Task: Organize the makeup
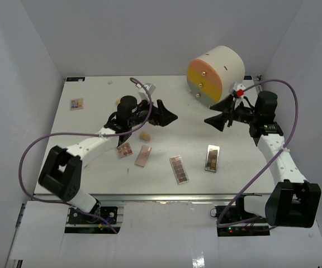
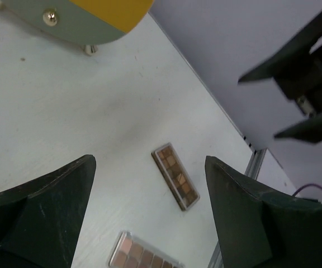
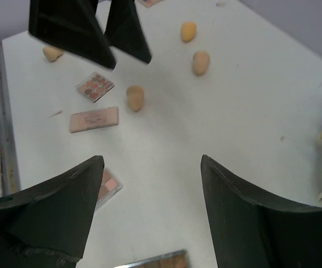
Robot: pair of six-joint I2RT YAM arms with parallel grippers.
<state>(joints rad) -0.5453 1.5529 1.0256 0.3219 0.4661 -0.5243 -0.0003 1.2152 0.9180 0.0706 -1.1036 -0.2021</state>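
the makeup (image 1: 179, 169) lies loose on the white table (image 1: 189, 139). four flat palettes sit in a rough row toward the near edge, among them a pink palette (image 1: 143, 156) and a dark palette (image 1: 212, 158). a peach sponge (image 1: 145, 135) lies just beyond the pink one, and a few more pieces are scattered toward the far left. nothing has been gathered yet, so this looks like the choosing stage, before any pick.

the round drawer unit (image 1: 216, 72) stands at the far right. its drawers look closed, though i can't be sure.

the left gripper (image 1: 169, 116) and the right gripper (image 1: 214, 121) hang over the middle of the table, tips pointing at each other. both have their fingers spread apart with nothing between them. the palettes lie nearer the arm bases than either gripper, and none is touched. from the left wrist, the dark palette shows below, between the fingers and well apart from them. the sponge is near the left gripper, on its near side.

the next move probably calls for one arm to drop toward a single piece. a flat palette would need the fingers set across its narrow sides, low against the table. the sponge looks the easier grab.
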